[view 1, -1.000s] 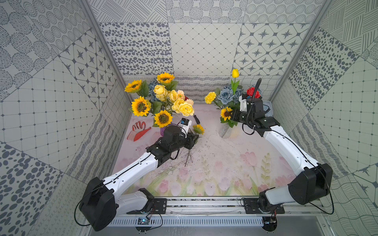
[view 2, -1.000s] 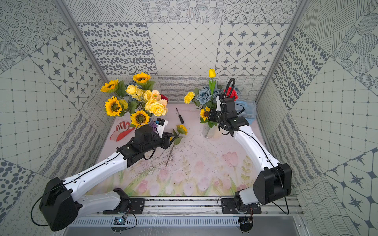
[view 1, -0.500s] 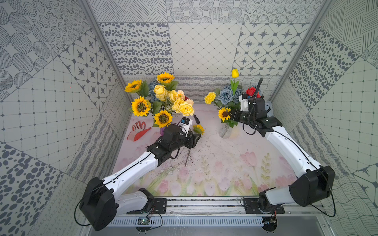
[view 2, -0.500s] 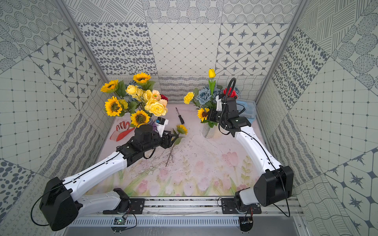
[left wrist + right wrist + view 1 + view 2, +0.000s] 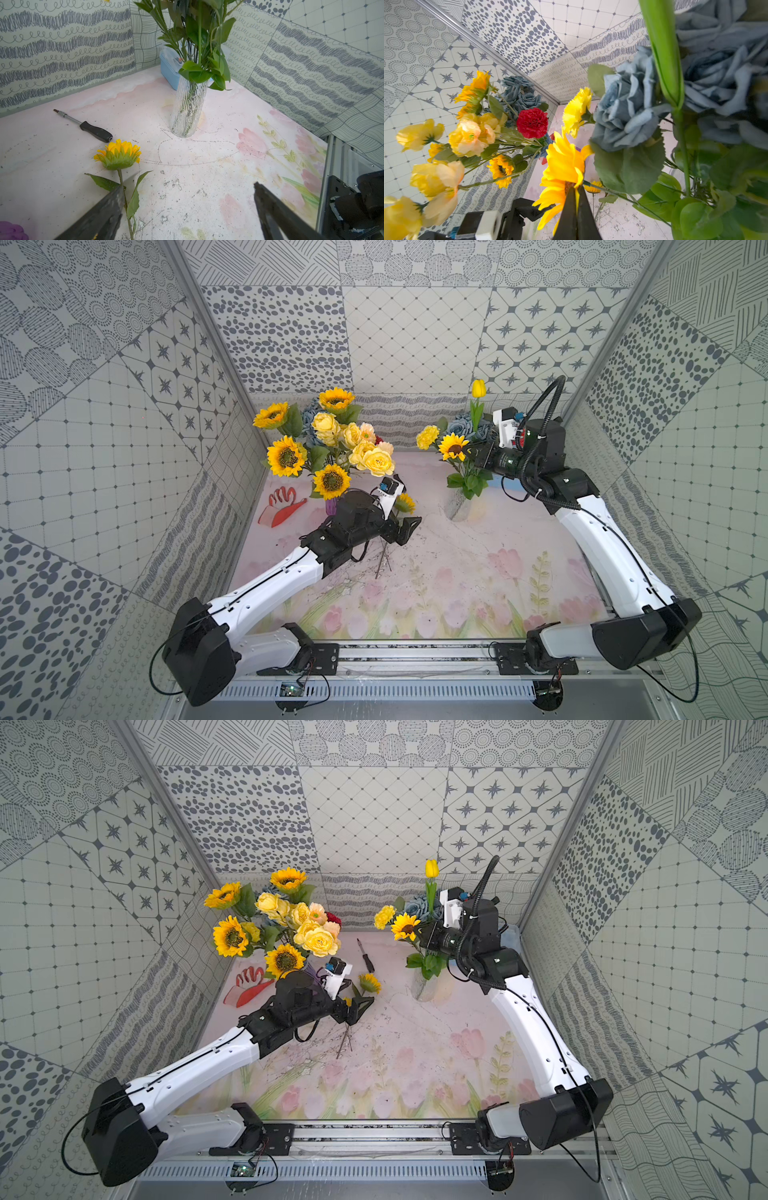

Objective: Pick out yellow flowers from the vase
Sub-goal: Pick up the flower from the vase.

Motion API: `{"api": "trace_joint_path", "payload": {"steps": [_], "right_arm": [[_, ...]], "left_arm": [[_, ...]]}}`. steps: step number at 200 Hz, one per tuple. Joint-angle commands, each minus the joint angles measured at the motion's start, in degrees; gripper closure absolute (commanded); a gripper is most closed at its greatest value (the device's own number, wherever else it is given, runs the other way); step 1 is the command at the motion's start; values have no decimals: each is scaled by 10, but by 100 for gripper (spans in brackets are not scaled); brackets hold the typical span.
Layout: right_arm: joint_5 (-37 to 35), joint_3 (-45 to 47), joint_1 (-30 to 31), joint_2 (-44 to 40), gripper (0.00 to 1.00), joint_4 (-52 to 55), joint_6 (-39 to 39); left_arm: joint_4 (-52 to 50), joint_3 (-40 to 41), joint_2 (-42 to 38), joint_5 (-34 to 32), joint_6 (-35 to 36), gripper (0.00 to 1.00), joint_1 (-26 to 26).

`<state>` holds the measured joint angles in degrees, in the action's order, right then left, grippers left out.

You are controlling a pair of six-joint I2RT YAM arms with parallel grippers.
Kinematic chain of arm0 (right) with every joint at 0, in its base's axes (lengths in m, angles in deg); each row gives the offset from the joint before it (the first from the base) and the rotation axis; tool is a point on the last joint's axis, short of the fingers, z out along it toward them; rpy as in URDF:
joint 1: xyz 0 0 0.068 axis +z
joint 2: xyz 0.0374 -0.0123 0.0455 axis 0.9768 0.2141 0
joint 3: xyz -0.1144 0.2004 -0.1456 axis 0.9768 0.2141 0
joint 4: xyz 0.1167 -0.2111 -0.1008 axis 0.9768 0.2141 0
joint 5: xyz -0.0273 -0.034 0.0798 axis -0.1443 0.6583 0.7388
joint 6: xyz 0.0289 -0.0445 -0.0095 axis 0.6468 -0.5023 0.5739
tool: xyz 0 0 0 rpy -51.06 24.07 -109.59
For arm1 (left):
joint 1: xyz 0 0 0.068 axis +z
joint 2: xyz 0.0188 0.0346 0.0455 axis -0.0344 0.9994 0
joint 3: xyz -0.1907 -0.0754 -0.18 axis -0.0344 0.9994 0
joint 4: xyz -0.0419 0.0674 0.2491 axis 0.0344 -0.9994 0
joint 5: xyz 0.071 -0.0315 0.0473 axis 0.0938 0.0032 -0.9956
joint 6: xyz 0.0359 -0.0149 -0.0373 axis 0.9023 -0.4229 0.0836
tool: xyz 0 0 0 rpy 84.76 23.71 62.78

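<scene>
Sunflower [image 5: 453, 446] pinched in right hand [image 5: 576, 194]: bright yellow petals, dark brown centre.

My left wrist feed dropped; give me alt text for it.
A sunflower lies on the table, its stem beside one finger of the open left hand. Beyond are a glass vase of stems and a screwdriver.

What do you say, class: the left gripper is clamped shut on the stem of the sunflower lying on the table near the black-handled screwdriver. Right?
Wrong on the grip. The left gripper is open, not clamped: the left wrist view shows its fingers wide apart, the stem running past one of them. The sunflower does lie on the table near the black-handled screwdriver.
</scene>
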<state>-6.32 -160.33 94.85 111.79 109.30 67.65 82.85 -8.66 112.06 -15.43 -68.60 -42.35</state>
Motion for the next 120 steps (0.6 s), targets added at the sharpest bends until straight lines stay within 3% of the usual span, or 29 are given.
{"api": "trace_joint_path", "payload": {"steps": [1, 66, 120], "right_arm": [[35, -22, -1, -24, 100, 9, 20], [124, 20, -1, -66, 100, -55, 107], [168, 127, 12, -100, 100, -199, 216]], "left_arm": [[64, -25, 18, 18, 66, 2, -9], [84, -100, 43, 67, 91, 2, -18], [167, -80, 47, 115, 53, 2, -19]]}}
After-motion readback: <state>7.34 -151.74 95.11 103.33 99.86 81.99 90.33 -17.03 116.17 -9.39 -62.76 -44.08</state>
